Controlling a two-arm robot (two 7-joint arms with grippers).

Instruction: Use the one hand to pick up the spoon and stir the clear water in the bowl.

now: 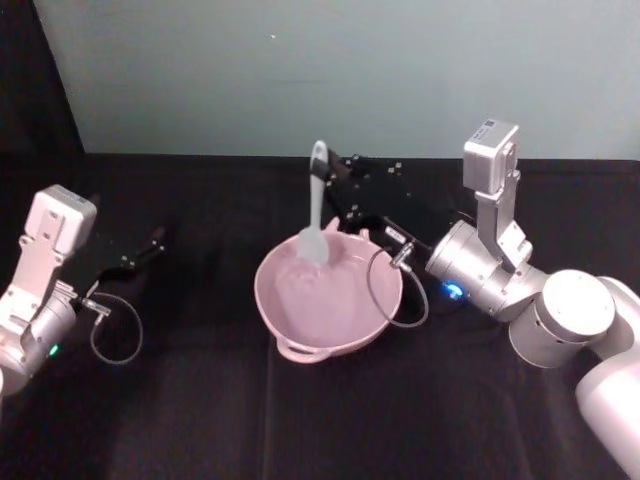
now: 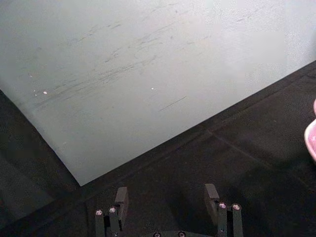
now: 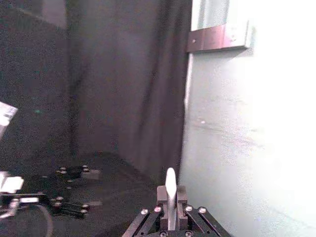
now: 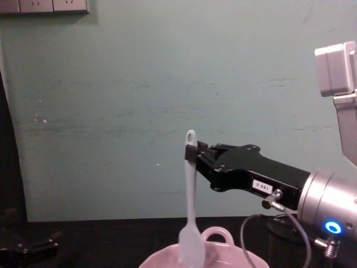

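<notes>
Black bench point(image 1: 200, 410) before a pale wall point(image 1: 300, 70), dark curtain point(image 3: 123, 89) in the right wrist view: right gripper point(image 4: 196, 154) clamped on the upright spoon point(image 4: 191, 195), scoop inside the pink bowl point(image 1: 350, 320); left gripper point(image 2: 168, 197) idle at left, fingers apart.

Slim white plastic spoon point(image 1: 316, 205) upright in pale pink round bowl point(image 1: 268, 310), black right gripper point(image 1: 332, 185) on handle top, from right

Bowl point(image 4: 167, 258) cropped, spoon point(image 4: 191, 195) partly hidden, water not made out.
In the chest view the bowl is cut by the bottom edge, so contact between scoop and water cannot be judged. In the right wrist view the scoop is hidden below the right claw point(image 3: 171, 193). In the left wrist view the bowl is cut off at the edge.
</notes>
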